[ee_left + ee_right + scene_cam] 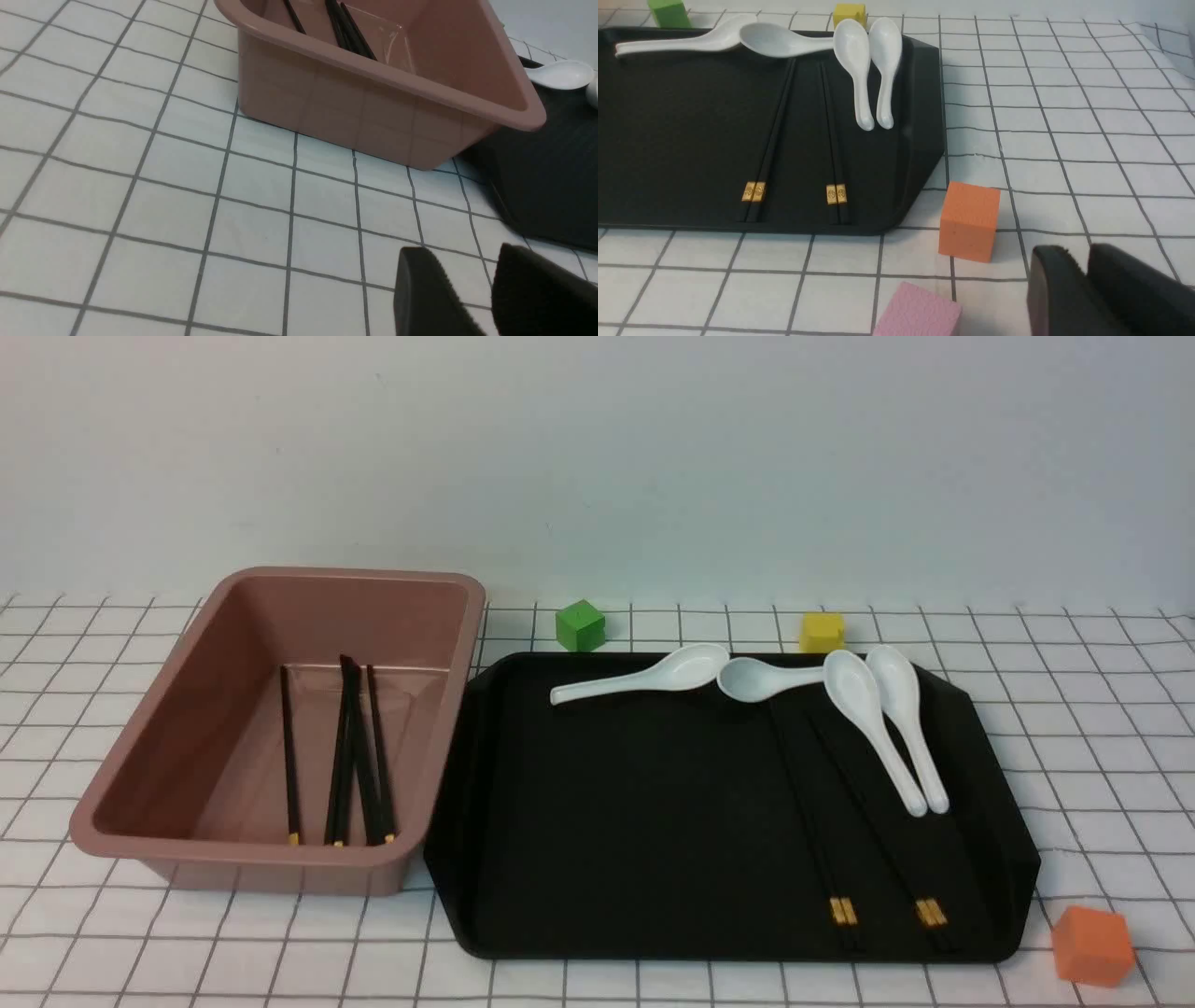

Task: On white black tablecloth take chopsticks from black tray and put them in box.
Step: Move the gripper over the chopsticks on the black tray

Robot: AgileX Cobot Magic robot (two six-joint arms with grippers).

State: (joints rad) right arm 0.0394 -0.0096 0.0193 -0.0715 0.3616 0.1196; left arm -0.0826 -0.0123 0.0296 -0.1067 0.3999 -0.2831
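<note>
Two pairs of black chopsticks (831, 840) with gold bands lie on the right part of the black tray (635, 803) on the tablecloth (1074, 728); they also show in the right wrist view (768, 144). Several more chopsticks (350, 756) lie inside the pink-brown box (187, 709) left of the tray. Neither gripper shows in the front view. My left gripper (460, 254) hovers over bare cloth near the box's (355, 112) front corner, its jaws apart and empty. My right gripper (1078, 261) is over the cloth off the tray's (682, 140) near right corner, jaws slightly apart, holding nothing.
Several white spoons (644, 677) lie along the tray's far edge, one of them at the chopsticks' far ends. A green cube (580, 624) and a yellow cube (822, 632) stand behind the tray. An orange cube (969, 221) and a pink cube (917, 312) stand near my right gripper.
</note>
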